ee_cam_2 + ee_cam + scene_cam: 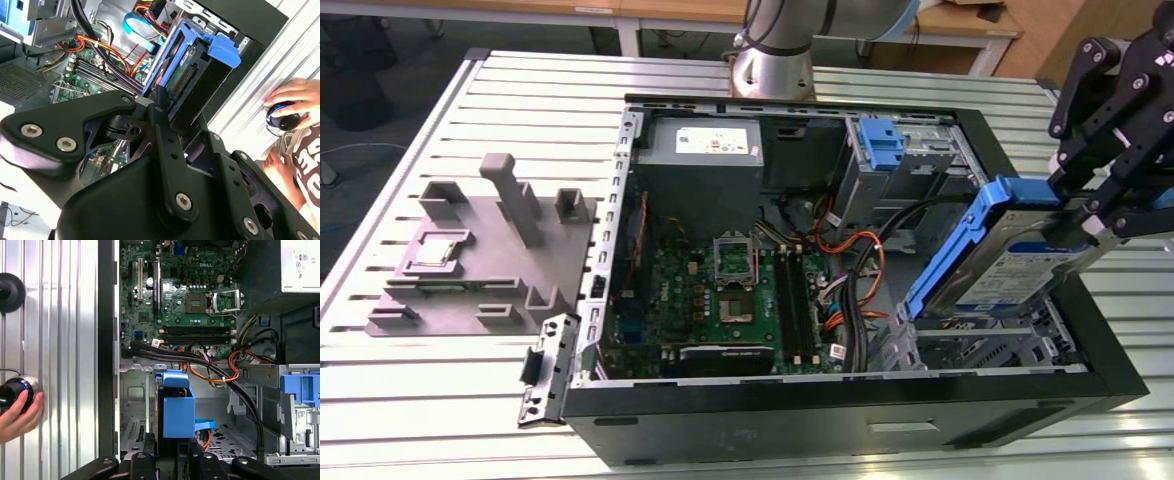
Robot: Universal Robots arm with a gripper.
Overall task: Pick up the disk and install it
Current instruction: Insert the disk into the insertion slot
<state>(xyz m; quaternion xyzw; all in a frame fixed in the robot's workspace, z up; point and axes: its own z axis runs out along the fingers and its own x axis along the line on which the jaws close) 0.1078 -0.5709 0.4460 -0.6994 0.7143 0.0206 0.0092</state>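
Note:
The disk [1007, 255] is a silver drive with a white-and-blue label and blue carrier rails. It hangs tilted, its lower end dipping into the metal drive cage [974, 345] at the front corner of the open computer case [854, 420], on the exterior view's right. My black gripper [1078, 222] is shut on the disk's upper end. In the second wrist view the disk [192, 75] points away from my gripper [185, 125] toward the case. In the first wrist view the blue carrier [177, 412] stands over the cage, with my gripper [172, 460] in front of it.
Orange and black cables [861, 275] run beside the cage, next to the motherboard [734, 285]. A bare blue bracket [881, 140] sits in the far bay and a power supply [700, 140] at the back. A grey fixture [480, 250] lies outside the case. A person's hand [17, 412] rests nearby.

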